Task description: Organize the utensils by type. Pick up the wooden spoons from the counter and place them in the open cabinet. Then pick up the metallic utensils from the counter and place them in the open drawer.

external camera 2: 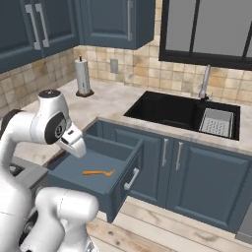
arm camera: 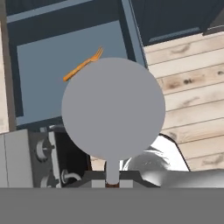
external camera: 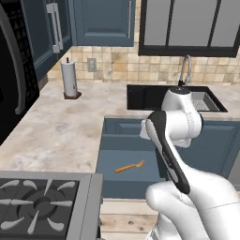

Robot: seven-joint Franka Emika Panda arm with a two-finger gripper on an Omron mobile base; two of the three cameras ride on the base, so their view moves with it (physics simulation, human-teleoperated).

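Note:
My gripper (arm camera: 112, 183) is shut on the neck of a metallic utensil with a big round silver head (arm camera: 113, 107). I hold it above the open drawer (arm camera: 41, 65) and the wooden floor beside it. The round head hides part of the drawer. An orange-copper fork (external camera: 130, 166) (external camera 2: 98, 173) (arm camera: 82, 64) lies flat on the drawer's blue floor (external camera: 117, 154) (external camera 2: 93, 162). The beige counter (external camera: 61, 126) (external camera 2: 113, 101) carries no utensils in these views. The wooden spoons are out of view. Dark blue upper cabinets (external camera: 103, 21) (external camera 2: 113, 22) hang above the counter.
A paper towel roll (external camera: 70, 79) (external camera 2: 83, 76) stands at the back of the counter. A black sink (external camera: 150, 97) (external camera 2: 172, 110) with a faucet (external camera 2: 204, 82) lies to the right. The stove (external camera: 37, 201) sits left of the drawer.

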